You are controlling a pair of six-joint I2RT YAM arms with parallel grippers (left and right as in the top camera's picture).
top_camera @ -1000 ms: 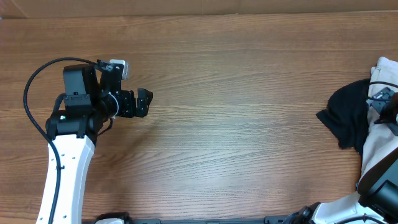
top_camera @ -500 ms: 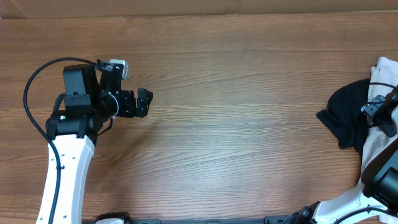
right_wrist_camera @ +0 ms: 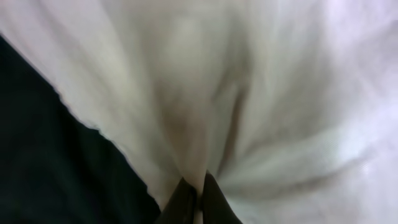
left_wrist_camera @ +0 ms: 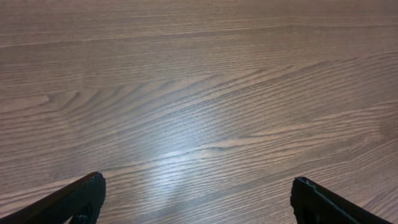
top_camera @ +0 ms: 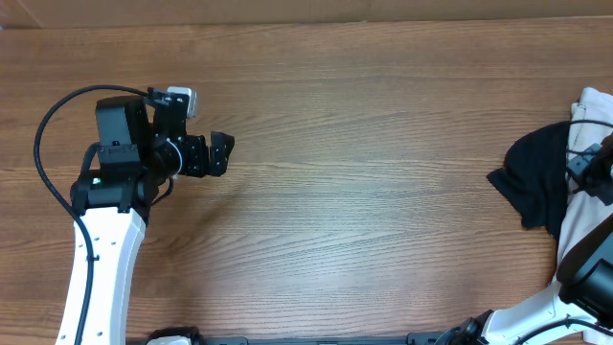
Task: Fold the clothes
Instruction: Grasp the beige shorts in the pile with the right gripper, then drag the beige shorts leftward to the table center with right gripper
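Note:
The beige shorts (top_camera: 580, 222) lie bunched at the table's far right edge, partly cut off by the frame. My right gripper (top_camera: 592, 171) sits on that pile. In the right wrist view its fingers (right_wrist_camera: 198, 200) are pinched shut on a fold of the beige shorts (right_wrist_camera: 205, 106), which fill the view. My left gripper (top_camera: 224, 154) is open and empty at the left of the table, far from the clothes. In the left wrist view its two fingertips (left_wrist_camera: 84, 196) stand wide apart over bare wood.
A black garment (top_camera: 534, 182) lies against the shorts on their left, also dark in the right wrist view (right_wrist_camera: 56, 168). The brown wooden table (top_camera: 383, 192) spans the view between the two arms.
My right gripper has shifted slightly on the clothes pile at the right edge. The left arm has barely moved.

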